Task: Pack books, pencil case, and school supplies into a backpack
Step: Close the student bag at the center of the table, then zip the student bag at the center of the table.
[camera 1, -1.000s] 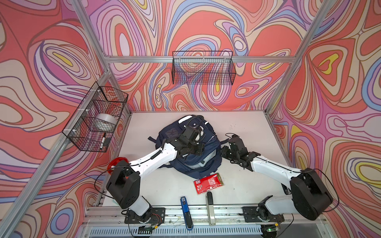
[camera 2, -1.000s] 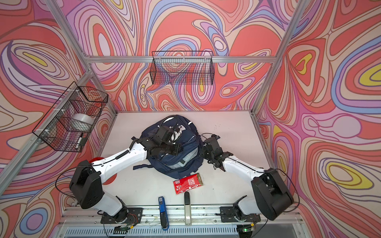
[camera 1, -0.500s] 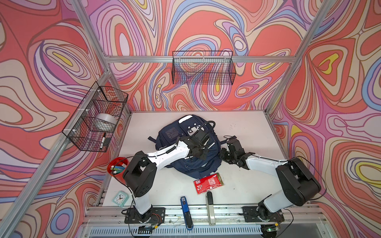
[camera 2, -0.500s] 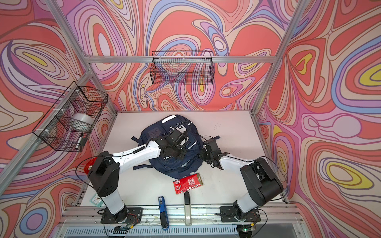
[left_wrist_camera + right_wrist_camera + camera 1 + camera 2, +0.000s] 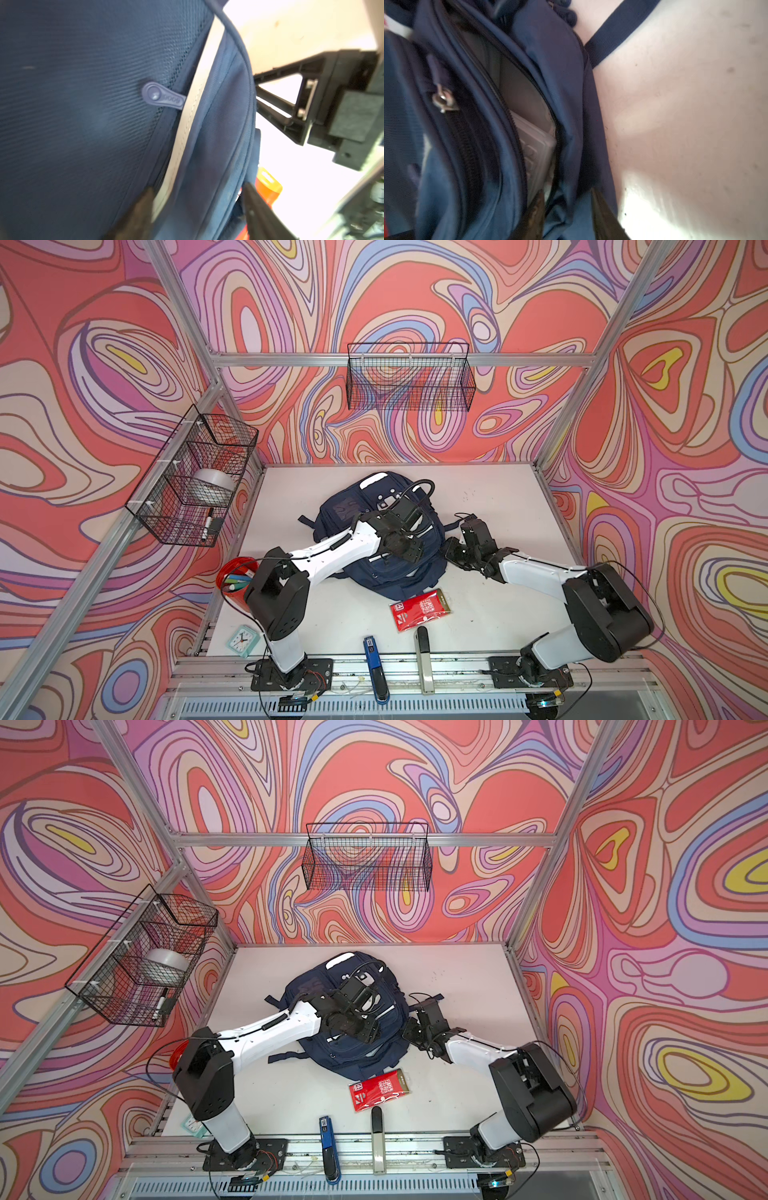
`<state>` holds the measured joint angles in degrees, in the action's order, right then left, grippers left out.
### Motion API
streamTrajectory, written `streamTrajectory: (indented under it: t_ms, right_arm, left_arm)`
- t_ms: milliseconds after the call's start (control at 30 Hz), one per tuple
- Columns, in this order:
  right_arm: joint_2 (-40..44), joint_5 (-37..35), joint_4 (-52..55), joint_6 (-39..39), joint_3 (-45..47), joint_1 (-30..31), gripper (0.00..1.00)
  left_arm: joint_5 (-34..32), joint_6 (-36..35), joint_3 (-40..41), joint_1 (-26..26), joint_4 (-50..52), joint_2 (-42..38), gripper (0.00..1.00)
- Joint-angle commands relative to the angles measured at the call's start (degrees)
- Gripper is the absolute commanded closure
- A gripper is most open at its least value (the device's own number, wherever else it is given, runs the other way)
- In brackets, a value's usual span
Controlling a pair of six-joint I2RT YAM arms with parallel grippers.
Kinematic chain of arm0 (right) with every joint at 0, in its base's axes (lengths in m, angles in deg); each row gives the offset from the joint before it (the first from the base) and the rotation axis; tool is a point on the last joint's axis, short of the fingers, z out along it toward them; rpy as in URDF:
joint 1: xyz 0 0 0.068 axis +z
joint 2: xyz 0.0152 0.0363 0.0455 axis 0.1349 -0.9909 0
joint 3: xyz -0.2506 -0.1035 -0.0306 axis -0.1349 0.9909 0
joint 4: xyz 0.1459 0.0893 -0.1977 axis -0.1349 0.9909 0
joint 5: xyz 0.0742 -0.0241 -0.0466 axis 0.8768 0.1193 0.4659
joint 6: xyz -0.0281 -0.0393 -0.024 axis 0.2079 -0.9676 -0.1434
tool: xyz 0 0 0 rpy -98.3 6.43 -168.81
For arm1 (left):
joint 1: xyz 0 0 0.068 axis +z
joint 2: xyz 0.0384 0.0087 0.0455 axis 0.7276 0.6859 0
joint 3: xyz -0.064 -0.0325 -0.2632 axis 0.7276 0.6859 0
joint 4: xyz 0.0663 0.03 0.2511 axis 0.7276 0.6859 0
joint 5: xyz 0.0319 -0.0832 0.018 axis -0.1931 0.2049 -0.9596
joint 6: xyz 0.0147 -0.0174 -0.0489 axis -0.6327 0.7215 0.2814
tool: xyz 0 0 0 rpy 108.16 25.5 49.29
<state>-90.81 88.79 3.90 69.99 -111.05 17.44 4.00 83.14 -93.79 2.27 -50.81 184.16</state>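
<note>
In both top views we see the backpack (image 5: pixel 347 510) (image 5: pixel 309 986) lying flat in the middle of the white table (image 5: pixel 498 506). The left gripper (image 5: pixel 410 556) sits over the bag's right half. The right gripper (image 5: pixel 451 549) meets the bag's right flank. The red packet (image 5: pixel 420 609) (image 5: pixel 380 1090) lies on the table just beside the bag's near end. A blue stapler (image 5: pixel 375 668) rests at the near edge, and a red cup (image 5: pixel 235 578) stands at the left edge.

In the left wrist view our left fingers (image 5: pixel 143 207) stand apart and clamp nothing. They sit astride a white stripe (image 5: pixel 187 124) on the navy fabric, with a zip pull (image 5: pixel 164 97) beside it.

In the right wrist view a side pocket gapes, showing grey lining (image 5: pixel 525 93) and the pale calculator (image 5: pixel 537 145) tucked inside. The right fingers (image 5: pixel 535 216) straddle the pocket's outer wall, one inside and one outside. We cannot tell whether they pinch it.
</note>
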Motion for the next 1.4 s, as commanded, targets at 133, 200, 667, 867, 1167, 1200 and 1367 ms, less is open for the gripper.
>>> streamTrajectory:
  t_ms: [133,200,667,867,1167,1200,1367]
  right_arm:
    - [11.8,-5.4,9.5,-7.4,-0.2,0.1,0.23]
    - [11.9,-4.8,9.8,-9.5,-0.1,0.1,0.17]
    - [12.1,-12.9,7.9,-12.9,-5.1,14.2,0.20]
    - [3.5,-10.3,5.2,-14.9,-10.8,19.0,0.38]
    - [-9.4,-10.3,4.2,-9.1,-11.8,19.0,0.65]
    - [-9.1,-10.6,4.5,-8.6,-11.4,18.9,0.64]
    - [-5.8,-10.2,5.2,-7.1,-10.6,19.0,0.62]
  left_arm:
    - [8.5,7.3,5.8,10.0,-3.1,-16.8,0.04]
    - [9.6,7.8,8.2,12.9,-3.7,-20.5,0.00]
    - [10.8,19.6,34.9,31.2,-23.1,-31.4,0.22]
    - [5.9,19.9,39.4,33.0,-30.3,-30.3,0.30]
    - [4.5,18.7,41.1,34.0,-32.4,-28.9,0.34]
    - [5.0,19.0,41.4,34.0,-32.8,-28.5,0.33]
    - [4.2,20.6,43.7,34.3,-36.5,-28.1,0.29]
